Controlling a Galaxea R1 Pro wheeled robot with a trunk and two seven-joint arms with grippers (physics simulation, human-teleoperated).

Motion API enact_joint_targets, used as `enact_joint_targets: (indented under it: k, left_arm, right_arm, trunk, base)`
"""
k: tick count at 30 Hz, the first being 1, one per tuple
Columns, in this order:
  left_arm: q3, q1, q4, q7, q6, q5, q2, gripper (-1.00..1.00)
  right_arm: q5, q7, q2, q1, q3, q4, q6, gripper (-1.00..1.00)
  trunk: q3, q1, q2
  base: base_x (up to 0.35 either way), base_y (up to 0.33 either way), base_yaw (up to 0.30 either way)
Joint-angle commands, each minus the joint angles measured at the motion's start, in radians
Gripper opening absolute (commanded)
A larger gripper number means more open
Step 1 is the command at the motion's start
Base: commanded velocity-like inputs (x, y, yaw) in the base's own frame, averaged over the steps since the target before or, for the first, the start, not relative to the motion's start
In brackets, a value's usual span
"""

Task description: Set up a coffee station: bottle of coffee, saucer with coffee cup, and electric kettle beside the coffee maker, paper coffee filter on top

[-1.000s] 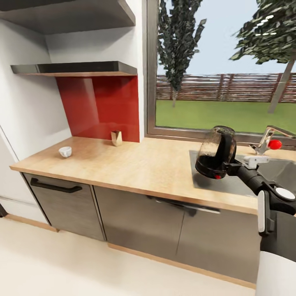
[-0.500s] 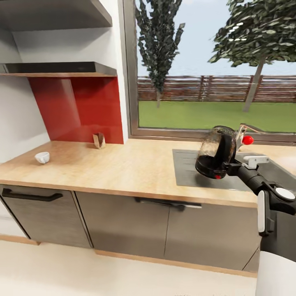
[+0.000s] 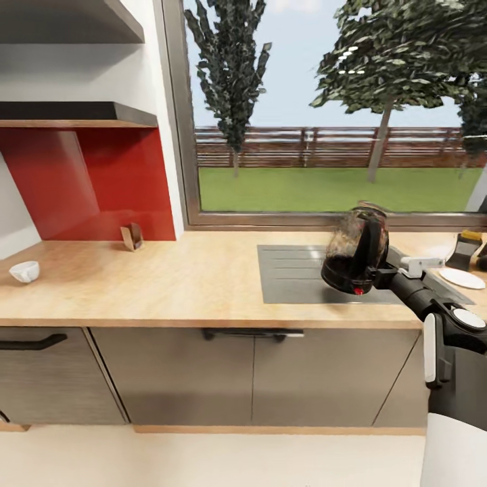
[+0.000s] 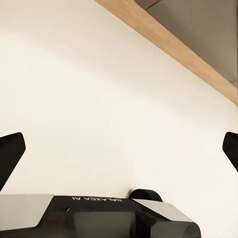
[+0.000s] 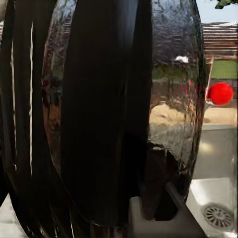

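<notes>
Head view: right gripper [image 3: 380, 274] clamped on kettle [image 3: 354, 251] handle, kettle tilted above sink [image 3: 291, 277]. Left gripper [image 4: 119, 148] fingers spread wide over floor [image 4: 99, 99].

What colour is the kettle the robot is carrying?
Glossy black, with a small red switch; the electric kettle shows best in the head view.

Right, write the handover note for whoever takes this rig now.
Right gripper: shut on the electric kettle, held tilted above the sink.
Left gripper: open, holding nothing, pointed at the floor.
On the countertop: coffee cup far left, paper coffee filter by the red backsplash, saucer far right.
Done: kettle picked up.
Left: set the kettle down; the filter, cup and saucer are still unplaced. I can't make out the coffee maker or coffee bottle.
</notes>
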Motion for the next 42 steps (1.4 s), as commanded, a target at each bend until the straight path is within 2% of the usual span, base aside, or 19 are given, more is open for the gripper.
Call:
enact_joint_targets:
  k: [1, 8, 11, 14, 23, 25, 26, 27, 28, 31, 42]
  left_arm:
    - [-0.006, -0.001, 0.001, -0.002, -0.007, 0.003, 0.0, 1.0]
    - [-0.006, -0.001, 0.001, -0.002, -0.007, 0.003, 0.0, 1.0]
    - [-0.006, -0.001, 0.001, -0.002, -0.007, 0.003, 0.0, 1.0]
    - [-0.006, -0.001, 0.001, -0.002, -0.007, 0.003, 0.0, 1.0]
    - [-0.006, -0.001, 0.001, -0.002, -0.007, 0.003, 0.0, 1.0]
    - [-0.006, 0.0, 0.001, -0.002, -0.007, 0.003, 0.0, 1.0]
    - [-0.006, 0.0, 0.001, -0.002, -0.007, 0.003, 0.0, 1.0]
    - [-0.006, 0.0, 0.001, -0.002, -0.007, 0.003, 0.0, 1.0]
    - [-0.006, 0.0, 0.001, -0.002, -0.007, 0.003, 0.0, 1.0]
    - [-0.006, -0.001, 0.001, -0.002, -0.007, 0.003, 0.0, 1.0]
    - [-0.006, -0.001, 0.002, -0.002, -0.007, 0.003, 0.0, 1.0]
  right_arm:
    - [0.006, 0.009, 0.0, -0.001, -0.002, -0.002, 0.003, -1.0]
    - [0.007, 0.008, -0.002, -0.001, -0.003, -0.001, 0.002, -1.0]
    - [0.007, 0.007, -0.024, -0.002, -0.011, -0.001, 0.002, -1.0]
    - [0.007, 0.008, -0.06, -0.002, -0.019, -0.001, 0.003, -1.0]
    - [0.007, 0.007, -0.075, -0.004, -0.022, -0.001, 0.007, -1.0]
    - [0.007, 0.005, -0.091, -0.02, -0.022, -0.001, 0.059, -1.0]
    - [0.006, 0.005, -0.113, -0.026, -0.023, -0.001, 0.085, -1.0]
    - [0.005, 0.005, -0.159, -0.033, -0.023, -0.001, 0.128, -1.0]
    - [0.004, 0.005, -0.173, -0.035, -0.023, -0.001, 0.14, -1.0]
    - [0.003, 0.004, -0.191, -0.038, -0.023, -0.002, 0.155, -1.0]
    - [0.002, 0.004, -0.21, -0.053, -0.023, -0.001, 0.162, -1.0]
  trunk:
    - [-0.001, 0.0, -0.001]
    - [0.0, 0.0, -0.001]
    - [0.0, 0.0, -0.001]
    - [0.0, 0.0, -0.001]
    - [0.0, 0.0, -0.001]
    - [0.0, 0.0, -0.001]
    - [0.0, 0.0, -0.001]
    - [0.0, 0.0, -0.001]
    - [0.0, 0.0, -0.001]
    - [0.0, 0.0, -0.001]
    - [0.0, 0.0, -0.001]
  base:
    - [0.0, 0.0, -0.251]
    - [0.0, -0.042, -0.243]
    - [0.0, -0.089, -0.234]
    - [0.0, -0.043, -0.228]
    - [0.0, -0.006, -0.173]
    - [0.0, 0.0, -0.016]
    - [0.0, 0.0, -0.009]
    - [0.0, 0.0, -0.004]
    - [0.0, 0.0, -0.002]
    - [0.0, 0.0, -0.001]
    - [0.0, 0.0, 0.0]
